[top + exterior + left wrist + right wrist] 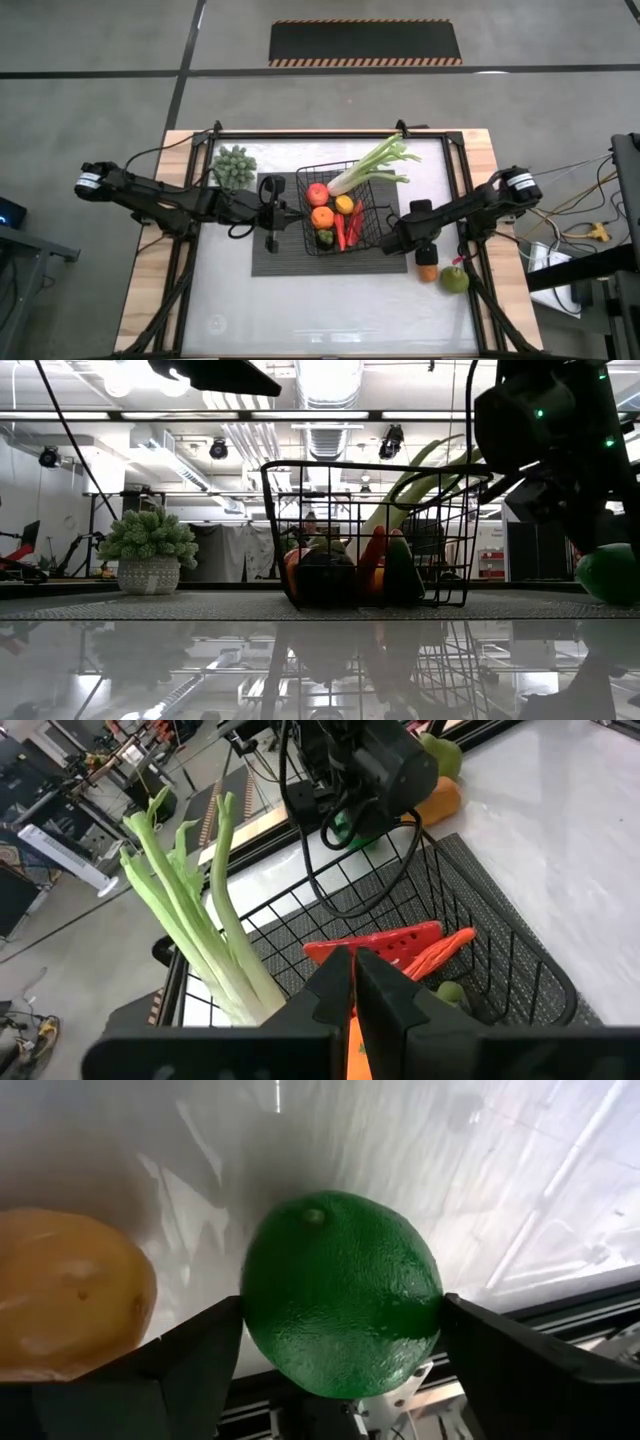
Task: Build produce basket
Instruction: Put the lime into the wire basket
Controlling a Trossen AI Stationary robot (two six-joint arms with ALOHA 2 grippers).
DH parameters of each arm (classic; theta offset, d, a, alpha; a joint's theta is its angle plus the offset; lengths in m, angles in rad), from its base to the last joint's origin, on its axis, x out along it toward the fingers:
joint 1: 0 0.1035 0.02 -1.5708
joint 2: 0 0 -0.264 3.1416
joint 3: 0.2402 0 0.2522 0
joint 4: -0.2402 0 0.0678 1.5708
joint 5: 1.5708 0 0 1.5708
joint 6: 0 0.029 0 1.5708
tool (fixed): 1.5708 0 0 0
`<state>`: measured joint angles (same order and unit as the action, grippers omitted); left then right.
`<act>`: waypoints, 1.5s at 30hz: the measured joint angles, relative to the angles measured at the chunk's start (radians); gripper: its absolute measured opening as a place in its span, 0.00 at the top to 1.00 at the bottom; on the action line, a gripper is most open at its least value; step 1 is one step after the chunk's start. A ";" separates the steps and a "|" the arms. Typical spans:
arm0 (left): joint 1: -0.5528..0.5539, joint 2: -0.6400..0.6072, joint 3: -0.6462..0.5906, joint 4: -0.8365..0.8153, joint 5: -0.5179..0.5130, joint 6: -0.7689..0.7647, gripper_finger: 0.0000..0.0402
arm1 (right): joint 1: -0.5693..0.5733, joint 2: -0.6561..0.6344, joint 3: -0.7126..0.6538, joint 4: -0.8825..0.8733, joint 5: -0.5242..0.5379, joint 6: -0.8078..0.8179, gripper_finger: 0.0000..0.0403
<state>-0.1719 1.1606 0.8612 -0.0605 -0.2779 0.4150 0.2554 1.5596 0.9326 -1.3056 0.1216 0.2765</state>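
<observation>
The black wire basket (pixel 385 215) stands on a dark ribbed mat (pixel 270 262). It holds red (pixel 318 193), orange (pixel 322 217) and yellow (pixel 344 205) round pieces, a red chili (pixel 342 232) and a dark piece (pixel 325 238). A leek (pixel 370 168) leans over its far rim. My right gripper (pixel 342 1305) is right of the basket, low over the table, around a green round fruit (pixel 340 1295). An orange piece (pixel 427 272) lies beside the green fruit. My left gripper (pixel 355 990) is shut and empty, above the mat at the basket's left side. My right gripper has one finger (pixel 215 1345) on each of two opposite sides of the green round fruit, at its widest part (pixel 262 1305). The fruit's dimpled end (pixel 315 1215) points away from the wrist. The fruit is down at table level (pixel 610 573); whether it rests there I cannot tell.
A small potted plant (pixel 234 165) stands on the table at the far left, beside the mat. The table's black frame rail (pixel 560 1305) runs close to the right of the green fruit. The glossy white tabletop (pixel 300 310) stretches along the near side.
</observation>
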 joint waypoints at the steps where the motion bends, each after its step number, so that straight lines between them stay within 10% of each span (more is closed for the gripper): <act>1: 0.000 0.000 0.000 0.000 0.000 0.008 1.00 | 0.000 0.005 0.000 -0.001 0.003 0.000 0.25; 8: 0.000 0.000 0.000 0.001 0.000 0.016 1.00 | 0.000 -0.007 -0.001 0.001 0.008 0.021 0.43; 26: 0.000 -0.046 -0.005 0.056 0.000 0.062 1.00 | 0.009 -0.272 0.263 -0.066 0.004 0.145 0.43; 36: 0.001 -0.045 -0.050 0.173 0.000 0.076 1.00 | 0.011 -0.520 0.214 0.419 0.095 0.120 0.43; 45: 0.002 -0.045 -0.159 0.441 0.000 0.140 1.00 | -0.011 -0.496 0.101 0.944 0.269 -0.078 0.42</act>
<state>-0.1699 1.1155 0.7025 0.3801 -0.2779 0.5554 0.2446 1.0636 1.0334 -0.3616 0.3903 0.1988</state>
